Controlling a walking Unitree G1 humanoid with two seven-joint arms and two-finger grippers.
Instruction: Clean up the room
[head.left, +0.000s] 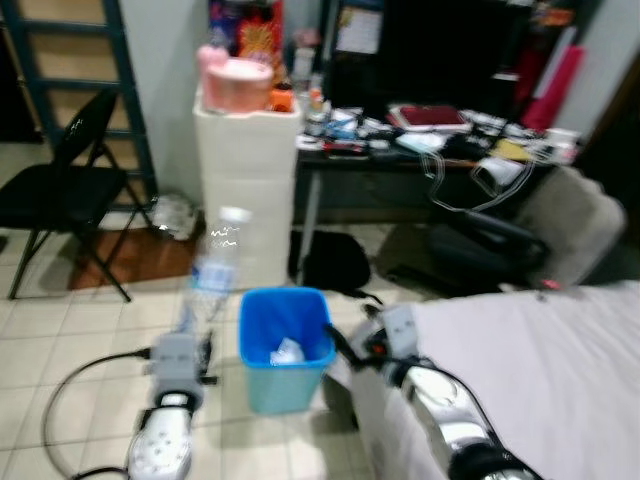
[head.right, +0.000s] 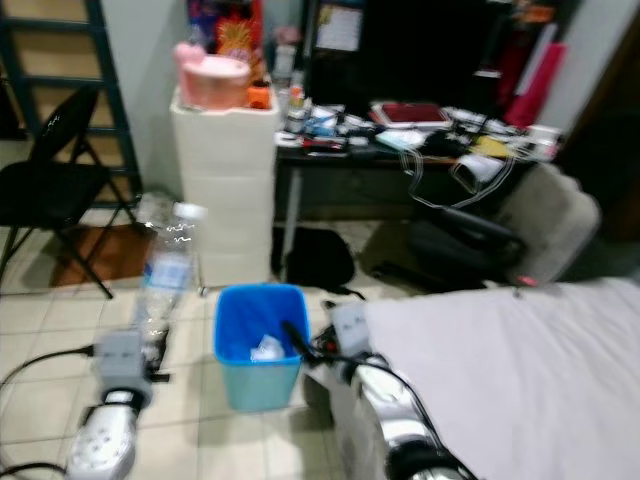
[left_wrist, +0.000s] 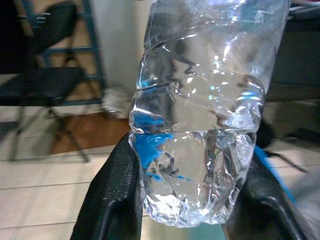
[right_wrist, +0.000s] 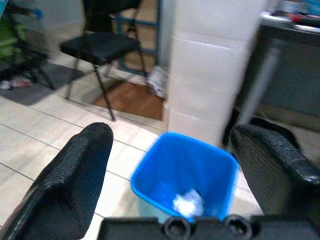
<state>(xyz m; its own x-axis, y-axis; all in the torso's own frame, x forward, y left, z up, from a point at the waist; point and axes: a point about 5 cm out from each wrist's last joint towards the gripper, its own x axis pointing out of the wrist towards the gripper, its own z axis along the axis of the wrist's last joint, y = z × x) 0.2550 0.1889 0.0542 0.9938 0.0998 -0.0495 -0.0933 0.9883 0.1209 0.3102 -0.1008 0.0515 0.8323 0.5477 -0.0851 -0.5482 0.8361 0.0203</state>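
Two grippers in frame. Left gripper pinches a clear crumpled bottle near its base, both fingers pressed on its sides; bottle stands roughly upright, cap at 12 o'clock, just at 9 o'clock of the blue bin. Right gripper spread wide, holding nothing, poised near the bin at its 3 o'clock. Bin sits on the tile floor with a white crumpled scrap inside. White drawers at the bin's 12 o'clock.

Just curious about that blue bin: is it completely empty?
No, the blue bin already holds a crumpled white scrap at its bottom.
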